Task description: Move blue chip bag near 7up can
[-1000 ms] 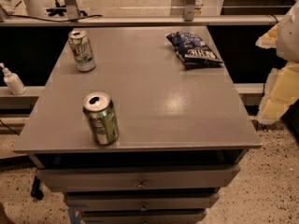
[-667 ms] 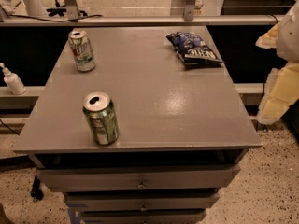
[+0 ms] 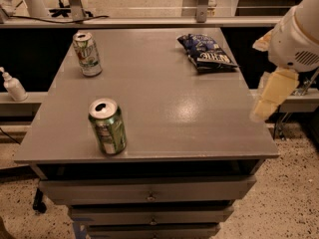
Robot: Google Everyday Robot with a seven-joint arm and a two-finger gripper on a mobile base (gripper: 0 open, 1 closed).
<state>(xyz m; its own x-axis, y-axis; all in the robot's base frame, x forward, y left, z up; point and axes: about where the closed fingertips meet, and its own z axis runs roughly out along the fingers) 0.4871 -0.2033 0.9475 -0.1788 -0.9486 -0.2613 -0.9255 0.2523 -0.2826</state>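
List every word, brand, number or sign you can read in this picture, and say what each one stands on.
No text can be read clearly enough to quote.
blue chip bag: dark lettering on a white band, too blurred to read.
7up can: a small red mark, no legible letters.
green can: a pale label panel, print too small to read.
gripper, off the right edge of the table: no markings visible.

- The one camera looked down over the near edge of the grey table, facing its far side, fairly close.
- The gripper hung off the table's right edge.
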